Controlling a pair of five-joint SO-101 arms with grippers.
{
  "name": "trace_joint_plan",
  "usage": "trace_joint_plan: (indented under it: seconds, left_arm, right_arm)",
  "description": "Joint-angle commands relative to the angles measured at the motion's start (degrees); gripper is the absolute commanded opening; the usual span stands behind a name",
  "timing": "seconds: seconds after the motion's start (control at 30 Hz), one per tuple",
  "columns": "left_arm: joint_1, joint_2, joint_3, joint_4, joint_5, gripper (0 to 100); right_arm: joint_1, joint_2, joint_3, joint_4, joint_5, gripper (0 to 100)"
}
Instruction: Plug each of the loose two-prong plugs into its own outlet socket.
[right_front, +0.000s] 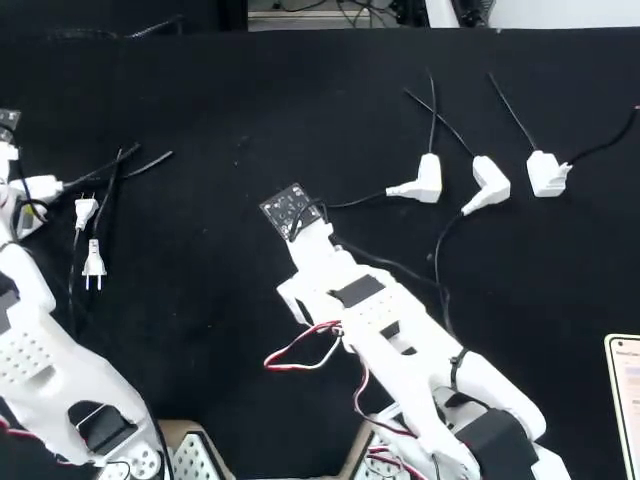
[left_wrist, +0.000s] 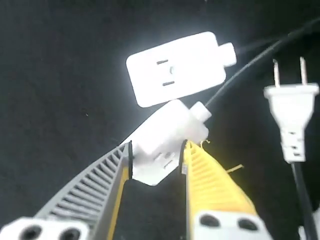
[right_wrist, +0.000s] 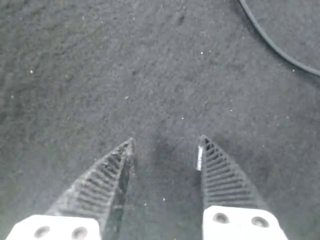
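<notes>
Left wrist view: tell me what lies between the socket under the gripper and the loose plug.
A black cable, leaving the end of the socket under the gripper and passing the prongs of the plug; otherwise black cloth, with a second white socket just above the first, per the left wrist view.

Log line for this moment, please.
left gripper: part open, over socket | right gripper: open, above table | loose plug: unplugged

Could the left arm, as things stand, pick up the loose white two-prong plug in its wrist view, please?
Probably yes: the left gripper is part open over a white outlet socket, holding nothing. The white two-prong plug itself lies uncovered close by.
</notes>
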Motion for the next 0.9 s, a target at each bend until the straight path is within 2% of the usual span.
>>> trace_joint_plan:
  seconds: [0.0, 0.17, 0.3, 0.47, 0.73, 0.87]
  left_arm:
    - [-0.4, 0.5, -7.5, 4.1, -1.6, 18]
    - [0.7, 5.2, -12.7, 9.9, -4.2, 19]
    - [0.2, 9.7, -17.7, 12.8, -4.0, 28]
    - [-0.7, 12.7, -25.9, 14.9, -3.9, 25]
    - [-1.5, 19.7, -34.9, 14.8, -4.5, 28]
    - [-0.4, 23.8, -36.9, 15.6, -7.9, 28]
  right_arm:
    - [-0.7, -2.2, -0.3, -1.4, -0.5, 18.8]
    - [-0.7, -2.2, -0.3, -1.4, -0.5, 18.8]
    - [-0.6, -2.2, -0.3, -1.4, -0.5, 18.8]
    - [-0.6, -2.2, -0.3, -1.4, -0.5, 18.8]
    - [-0.6, -2.2, -0.3, -1.4, -0.5, 18.8]
    - [-0.6, -2.2, -0.3, -1.4, -0.5, 18.8]
